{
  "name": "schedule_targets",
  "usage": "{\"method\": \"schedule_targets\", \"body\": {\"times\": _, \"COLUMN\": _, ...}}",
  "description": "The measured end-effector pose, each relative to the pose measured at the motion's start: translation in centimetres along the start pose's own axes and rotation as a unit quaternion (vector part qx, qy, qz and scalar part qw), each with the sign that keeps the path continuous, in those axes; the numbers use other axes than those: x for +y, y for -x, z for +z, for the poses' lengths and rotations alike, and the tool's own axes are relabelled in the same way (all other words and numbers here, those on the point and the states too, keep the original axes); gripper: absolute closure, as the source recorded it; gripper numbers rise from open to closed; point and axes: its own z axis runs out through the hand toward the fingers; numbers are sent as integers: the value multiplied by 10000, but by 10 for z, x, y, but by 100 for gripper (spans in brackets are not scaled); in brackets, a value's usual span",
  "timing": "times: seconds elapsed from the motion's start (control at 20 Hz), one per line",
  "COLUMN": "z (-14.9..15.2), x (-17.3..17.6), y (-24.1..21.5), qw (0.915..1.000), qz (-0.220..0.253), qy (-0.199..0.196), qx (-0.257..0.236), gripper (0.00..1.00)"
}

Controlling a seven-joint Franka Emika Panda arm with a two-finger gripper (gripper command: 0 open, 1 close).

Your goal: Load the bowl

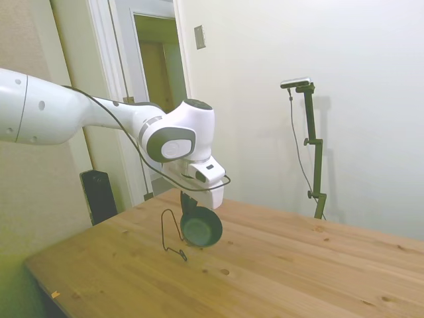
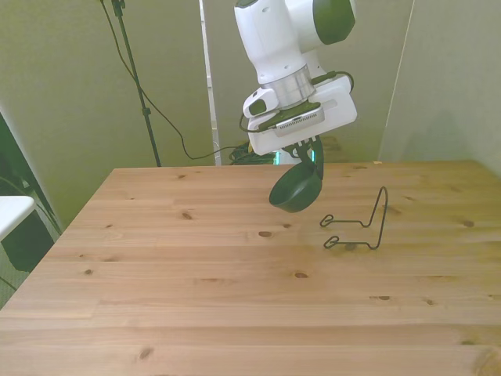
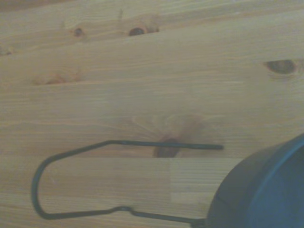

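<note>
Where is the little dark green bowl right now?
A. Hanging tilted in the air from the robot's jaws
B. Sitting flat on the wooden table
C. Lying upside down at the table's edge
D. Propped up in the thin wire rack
A. The bowl hangs tilted from the gripper, clear of the table, while the wire rack stands empty toward the front view's right.

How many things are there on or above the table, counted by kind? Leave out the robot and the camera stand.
Bowl (dark green, held up by the hand, tilted): 1
Wire rack (thin black, standing on the table): 1
Total: 2
</note>
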Motion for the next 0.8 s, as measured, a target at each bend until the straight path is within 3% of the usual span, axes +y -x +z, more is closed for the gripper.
{"method": "schedule_targets", "body": {"times": 0.25, "z": -3, "x": -2, "y": 8, "qw": 9948, "qz": 119, "qy": -741, "qx": -686, "gripper": 100}}
{"method": "schedule_targets", "body": {"times": 0.5, "z": 18, "x": 7, "y": -1, "qw": 9877, "qz": 335, "qy": -1065, "qx": -1100, "gripper": 100}}
{"method": "schedule_targets", "body": {"times": 0.8, "z": 25, "x": 12, "y": -9, "qw": 9859, "qz": 224, "qy": -1187, "qx": -1155, "gripper": 100}}
